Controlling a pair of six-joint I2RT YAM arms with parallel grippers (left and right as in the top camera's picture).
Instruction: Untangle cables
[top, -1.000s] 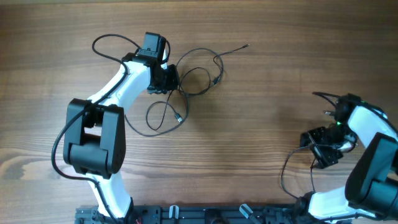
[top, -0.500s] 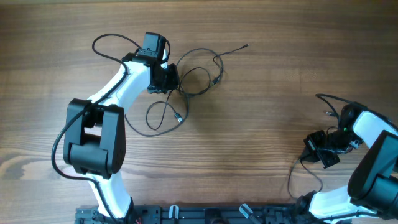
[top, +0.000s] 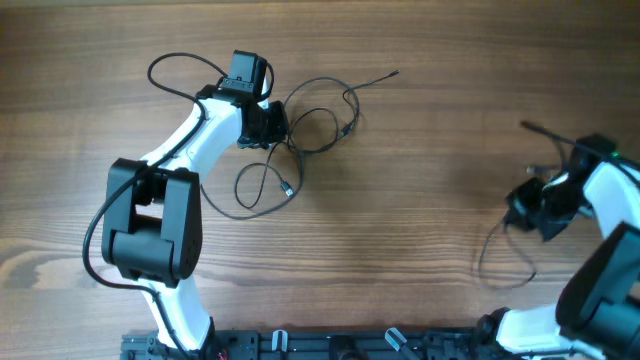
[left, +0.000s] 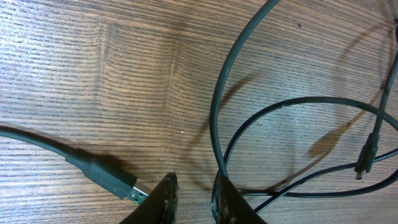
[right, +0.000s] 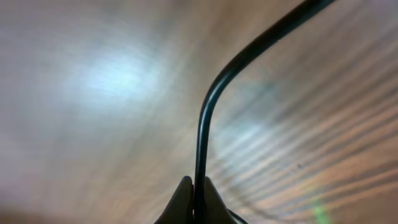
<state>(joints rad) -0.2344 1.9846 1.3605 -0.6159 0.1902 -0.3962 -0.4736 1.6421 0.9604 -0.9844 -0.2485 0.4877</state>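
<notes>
Loose cables (top: 300, 145) lie looped on the table (top: 420, 250) in the upper centre of the overhead frame. The left gripper (top: 272, 125) sits at their left side. Well apart, at the right edge, is the right gripper (top: 530, 205), with a single cable (right: 205, 124) between its fingertips.

The left gripper (left: 193, 198) hung close over the wood-grain table (left: 74, 74), its two dark fingertips (left: 163, 202) a narrow gap apart. One of the thin black cables (left: 214, 112) curved down to the inner edge of one fingertip (whether it was pinched could not be told). A USB plug (left: 111, 177) lay just beside the other fingertip, and a small plug (left: 365, 158) showed near the picture's right edge.
</notes>
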